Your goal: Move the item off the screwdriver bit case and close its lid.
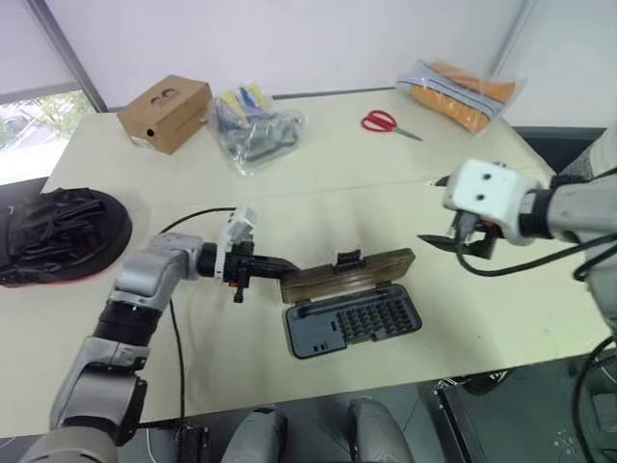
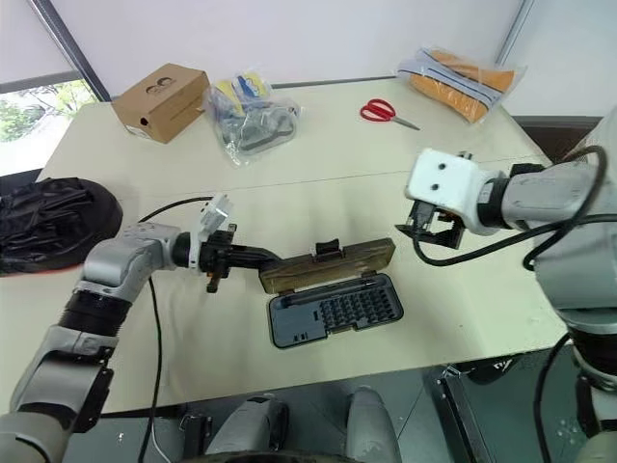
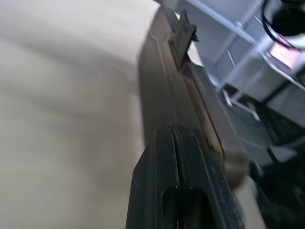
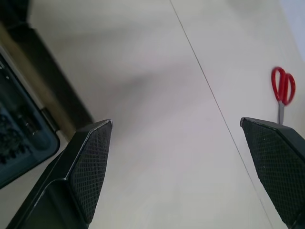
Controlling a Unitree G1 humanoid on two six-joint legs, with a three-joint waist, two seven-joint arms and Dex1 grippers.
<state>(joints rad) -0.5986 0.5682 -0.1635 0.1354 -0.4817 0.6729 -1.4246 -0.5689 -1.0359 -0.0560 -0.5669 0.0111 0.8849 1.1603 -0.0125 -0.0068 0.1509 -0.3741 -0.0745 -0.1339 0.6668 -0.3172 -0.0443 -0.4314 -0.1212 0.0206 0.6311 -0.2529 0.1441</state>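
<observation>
Looking down from the head camera, the screwdriver bit case [image 1: 353, 326] lies open near the front edge of the table [image 1: 318, 207], its lid [image 1: 349, 274] standing tilted up along the far side. The left gripper [image 1: 281, 265] has its 2 fingers pressed together, their tips touching the lid's left end. The right gripper [image 1: 445, 241] hangs above the table to the right of the case, well apart from it, its fingers spread wide and holding nothing. The item [image 1: 56, 234] rests at the table's left edge, far from the case. Along the far side sit a cardboard box [image 1: 165, 113], a clear bag of tools [image 1: 253, 127], red scissors [image 1: 389, 123] and an orange packet [image 1: 461, 89].

From the left wrist, the closed fingers [image 3: 178, 183] lie against the lid's edge, its latch tab [image 3: 183, 32] beyond.

From the right wrist, the 2 textured pads [image 4: 93, 164] stand far apart over bare tabletop, a corner of the case at one side.
</observation>
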